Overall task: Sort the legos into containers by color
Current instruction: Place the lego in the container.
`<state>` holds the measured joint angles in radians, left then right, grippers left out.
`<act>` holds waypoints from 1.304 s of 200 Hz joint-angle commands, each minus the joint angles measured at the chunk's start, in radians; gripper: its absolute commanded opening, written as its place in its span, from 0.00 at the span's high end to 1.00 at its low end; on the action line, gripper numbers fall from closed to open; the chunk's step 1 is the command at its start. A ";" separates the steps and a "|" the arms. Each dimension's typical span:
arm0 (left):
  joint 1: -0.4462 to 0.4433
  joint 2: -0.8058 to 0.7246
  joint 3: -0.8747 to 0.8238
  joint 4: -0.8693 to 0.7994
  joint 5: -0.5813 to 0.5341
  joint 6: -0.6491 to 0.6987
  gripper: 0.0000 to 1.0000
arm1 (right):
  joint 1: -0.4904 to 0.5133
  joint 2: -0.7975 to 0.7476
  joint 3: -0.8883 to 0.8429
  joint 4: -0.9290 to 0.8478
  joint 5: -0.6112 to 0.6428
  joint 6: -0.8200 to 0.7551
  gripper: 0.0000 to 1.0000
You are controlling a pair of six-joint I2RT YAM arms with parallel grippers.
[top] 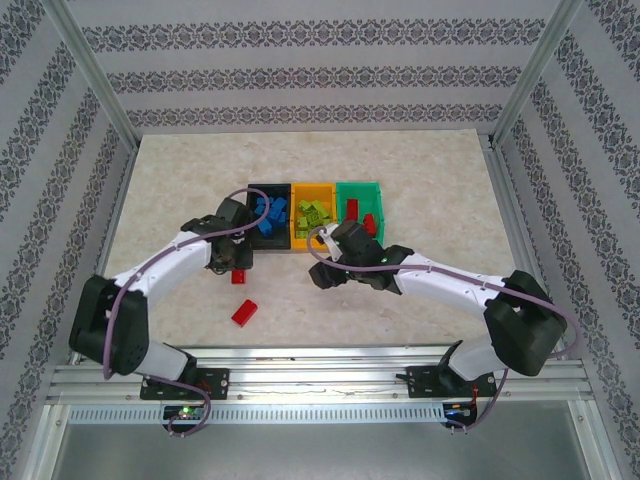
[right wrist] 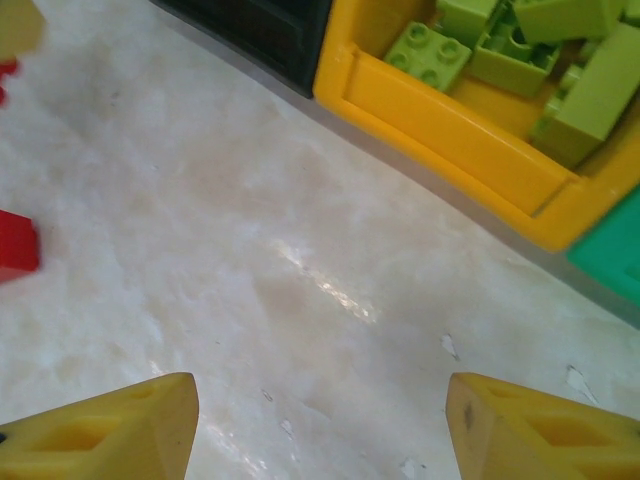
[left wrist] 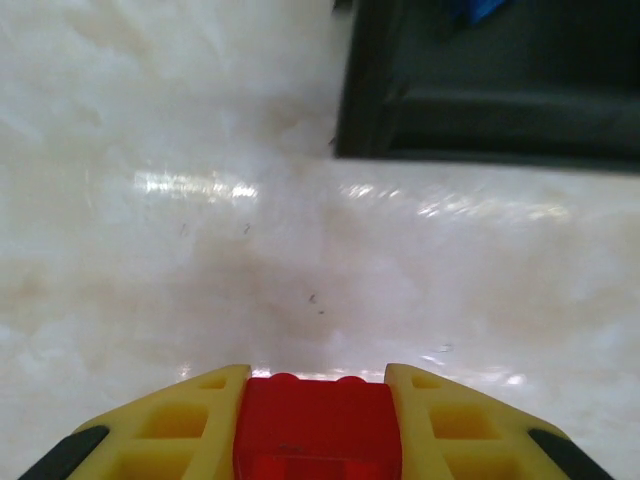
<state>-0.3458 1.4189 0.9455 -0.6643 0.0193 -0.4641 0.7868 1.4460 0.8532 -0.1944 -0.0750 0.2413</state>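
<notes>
Three bins in row, bricks inside; loose brick before leftmost bin; held brick in left hand.

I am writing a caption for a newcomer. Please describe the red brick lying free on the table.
On the pale marbled table, start at the black plastic bin. Come toward the arm bases, past the left gripper clamping one red brick. The other small red studded brick lies alone, untouched.
</notes>
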 commanded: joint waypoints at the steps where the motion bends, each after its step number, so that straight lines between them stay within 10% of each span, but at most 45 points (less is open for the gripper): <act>1: -0.003 -0.085 0.042 0.031 0.039 -0.012 0.99 | -0.026 -0.042 -0.025 -0.004 0.010 0.028 0.33; 76: -0.091 -0.068 0.198 0.115 0.127 -0.070 1.00 | -0.223 -0.176 -0.132 0.022 -0.023 0.112 0.33; 205: -0.304 0.823 1.190 0.015 0.248 -0.039 1.00 | -0.442 -0.403 -0.264 -0.038 -0.121 0.140 0.33; 230: -0.309 1.000 1.478 -0.173 0.216 -0.026 0.60 | -0.438 -0.428 -0.276 -0.047 -0.137 0.146 0.33; 261: -0.303 1.001 1.530 -0.236 0.183 0.001 0.40 | -0.404 -0.425 -0.288 -0.041 -0.151 0.140 0.33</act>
<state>-0.6529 2.4516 2.4340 -0.7567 0.2310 -0.4953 0.3550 1.0271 0.5846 -0.2279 -0.1993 0.3717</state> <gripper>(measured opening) 0.561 0.667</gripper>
